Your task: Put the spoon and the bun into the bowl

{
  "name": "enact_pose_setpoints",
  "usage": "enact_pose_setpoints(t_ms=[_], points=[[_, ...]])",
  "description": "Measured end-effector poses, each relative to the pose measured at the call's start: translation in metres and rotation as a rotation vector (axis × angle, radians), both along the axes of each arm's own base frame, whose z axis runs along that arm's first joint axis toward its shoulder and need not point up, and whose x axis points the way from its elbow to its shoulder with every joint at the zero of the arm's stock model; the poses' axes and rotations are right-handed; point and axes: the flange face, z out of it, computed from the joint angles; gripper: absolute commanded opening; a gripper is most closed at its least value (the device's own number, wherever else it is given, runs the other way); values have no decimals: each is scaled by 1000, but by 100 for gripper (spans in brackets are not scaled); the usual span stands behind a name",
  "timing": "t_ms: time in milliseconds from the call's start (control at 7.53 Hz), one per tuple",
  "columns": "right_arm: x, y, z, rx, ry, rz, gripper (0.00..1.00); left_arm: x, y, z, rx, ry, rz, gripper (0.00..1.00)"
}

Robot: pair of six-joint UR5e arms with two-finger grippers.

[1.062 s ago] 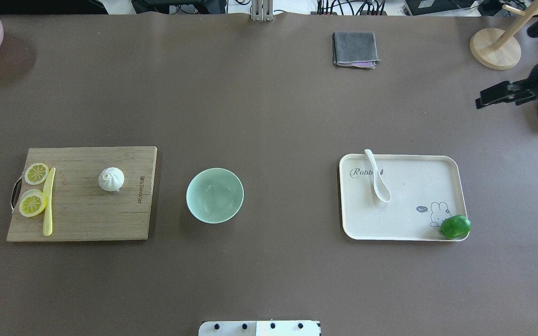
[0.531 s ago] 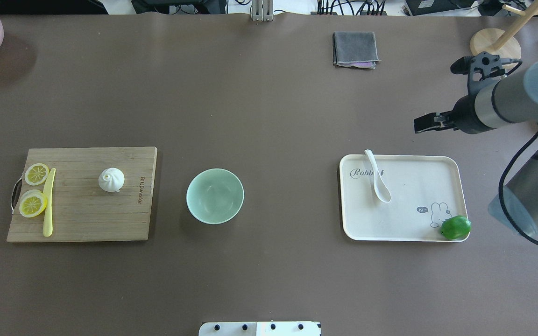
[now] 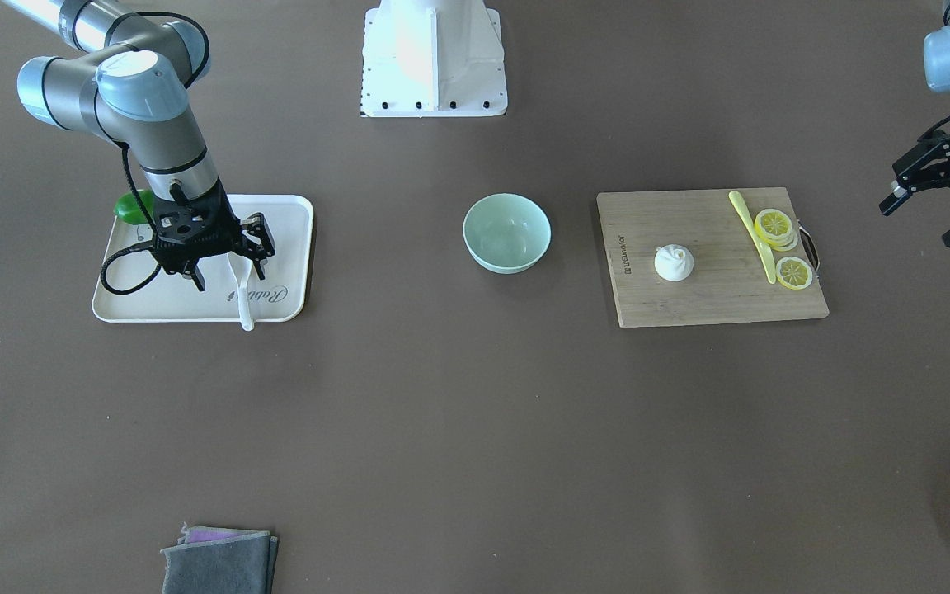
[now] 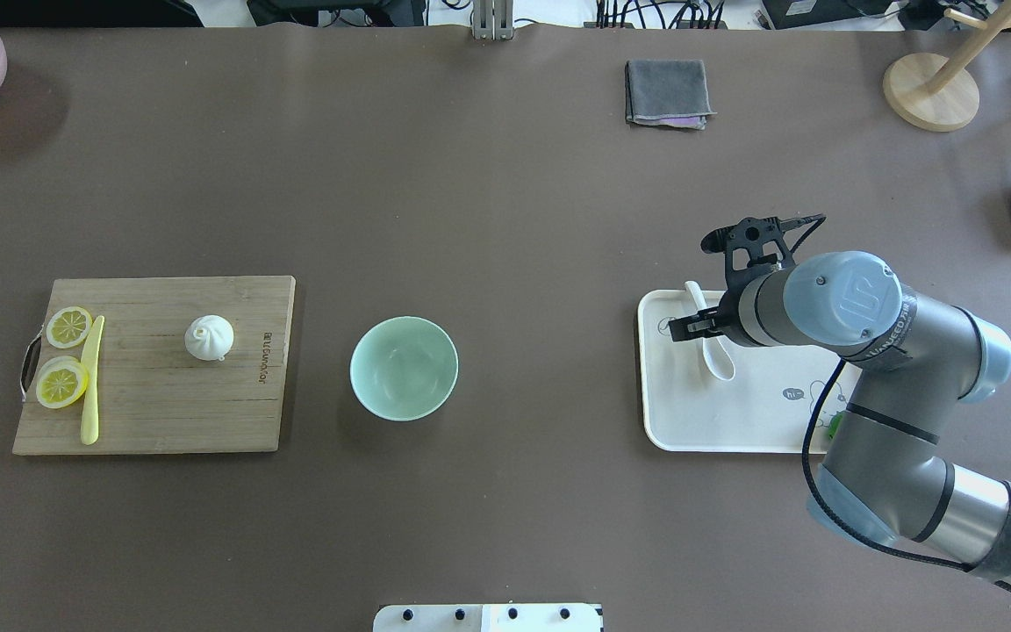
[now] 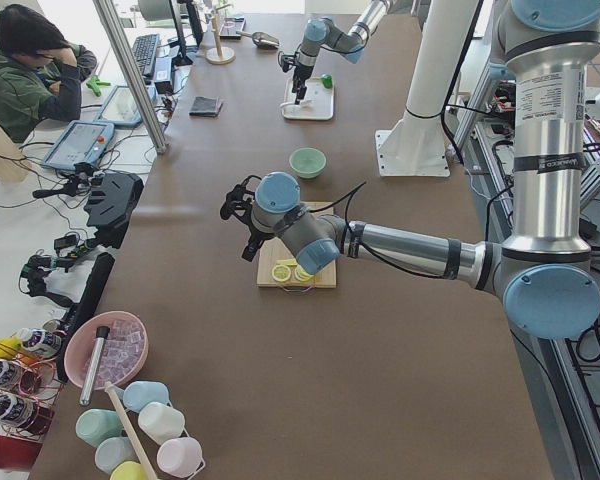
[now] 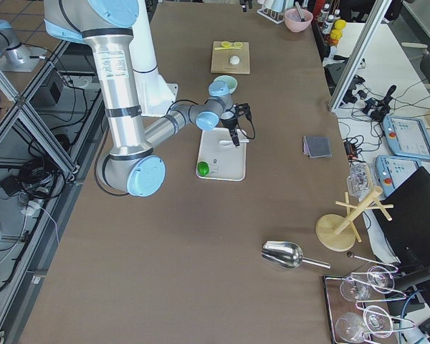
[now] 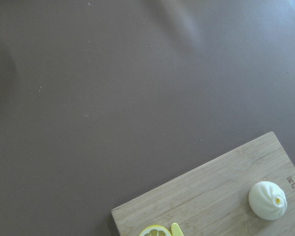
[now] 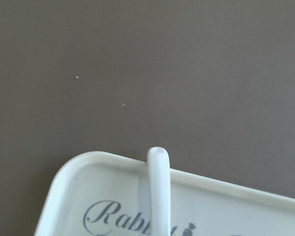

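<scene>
A: Bun [image 4: 209, 337] on board [image 4: 154, 404] at left, bowl [image 4: 404, 368] mid-table, spoon [image 4: 718, 362] on tray [image 4: 734, 421] at right. One of each.
B: Left gripper [image 3: 922, 221]?
A: Barely caught from overhead. Clear in front-facing view: spread wide, holding nothing, beyond board's handle end.
B: Right gripper [image 3: 230, 268]?
A: Agape too, straddling spoon from above. Contact impossible to judge. Right wrist view: only handle tip, crossing tray rim.
</scene>
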Motion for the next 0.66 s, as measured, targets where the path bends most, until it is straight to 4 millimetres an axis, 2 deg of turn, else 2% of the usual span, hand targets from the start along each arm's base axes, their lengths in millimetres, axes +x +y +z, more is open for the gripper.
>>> enact_pose_setpoints(t_ms=[398,531,664], points=[[-10,2,8,0,19,-9,41,0,1,2,0,0,0,99],[-11,1,7,-1,19,-7,17,0,2,2,0,0,0,99],[-12,1,7,-2,18,-5,0,-1,2,2,0,-1,0,99]])
